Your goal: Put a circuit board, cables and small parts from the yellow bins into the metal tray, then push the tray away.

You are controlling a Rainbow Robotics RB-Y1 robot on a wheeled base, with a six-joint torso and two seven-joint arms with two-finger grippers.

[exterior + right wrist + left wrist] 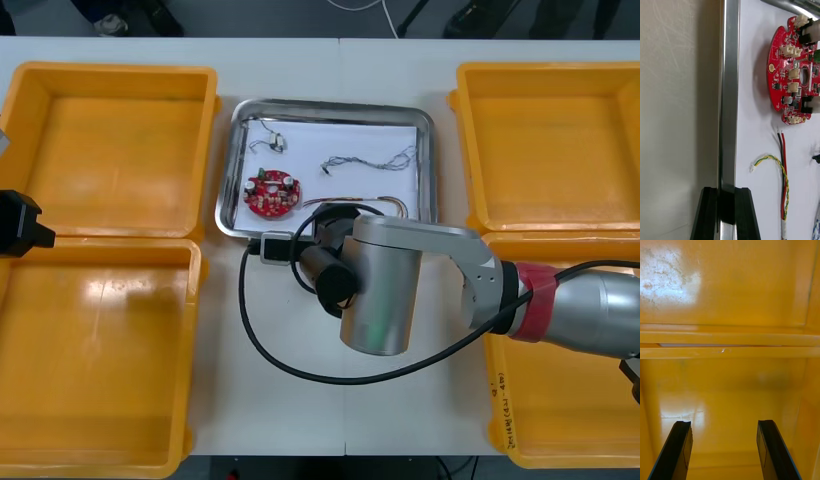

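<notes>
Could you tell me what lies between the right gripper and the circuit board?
The right wrist view shows the white floor of the metal tray and ends of the red and yellow cable there; the right gripper clamps the tray's rim.

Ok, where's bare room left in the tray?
Bare white floor lies between the small metal part and the twisted cable, up to the tray's far rim. The near edge is crowded: circuit board, red and yellow cable, right gripper clamped on the rim.

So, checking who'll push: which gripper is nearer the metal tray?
Right. The right gripper grips the metal tray by its near rim, jaws shut on it; the left gripper hangs open over the left yellow bins.
</notes>
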